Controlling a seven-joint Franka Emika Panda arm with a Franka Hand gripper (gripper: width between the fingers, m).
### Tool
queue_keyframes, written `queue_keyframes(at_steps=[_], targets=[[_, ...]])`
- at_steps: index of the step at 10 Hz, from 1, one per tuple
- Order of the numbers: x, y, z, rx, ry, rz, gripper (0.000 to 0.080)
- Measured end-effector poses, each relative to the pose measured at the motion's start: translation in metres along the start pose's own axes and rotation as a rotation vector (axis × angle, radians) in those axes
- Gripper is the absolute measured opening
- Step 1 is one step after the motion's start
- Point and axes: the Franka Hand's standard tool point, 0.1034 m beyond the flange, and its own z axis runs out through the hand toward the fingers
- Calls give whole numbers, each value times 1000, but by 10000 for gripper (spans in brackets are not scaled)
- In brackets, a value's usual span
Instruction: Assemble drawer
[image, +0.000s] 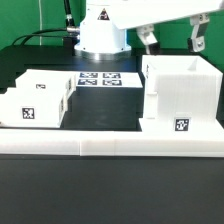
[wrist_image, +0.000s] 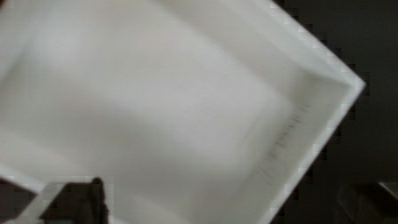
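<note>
The drawer's large hollow white shell (image: 180, 95) stands open side up at the exterior view's right, against the front rail, with a tag on its front face. The smaller flat white boxes (image: 42, 96) lie together at the exterior view's left, tags showing. My gripper (image: 172, 40) hangs just above the shell's far rim, its two fingers wide apart and nothing between them. In the wrist view the white shell (wrist_image: 178, 100) fills the picture, blurred. A dark fingertip (wrist_image: 71, 200) shows at one lower corner and the other at the opposite edge.
The long low white border rail (image: 110, 146) runs along the table's front. The marker board (image: 98, 78) lies flat in the middle, in front of the robot's white base (image: 100, 32). Black cables trail at the back left.
</note>
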Motion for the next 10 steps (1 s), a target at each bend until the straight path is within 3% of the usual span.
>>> queue_keyframes(at_steps=[1, 2, 5, 6, 7, 10], targets=[[3, 0, -2, -18, -13, -122, 648], [9, -4, -1, 21, 18, -137, 648], [8, 2, 0, -1, 11, -360, 648], [8, 16, -2, -47, -2, -460, 648], [8, 29, -5, -65, 0, -459, 648], [22, 80, -9, -82, 40, -460, 648]])
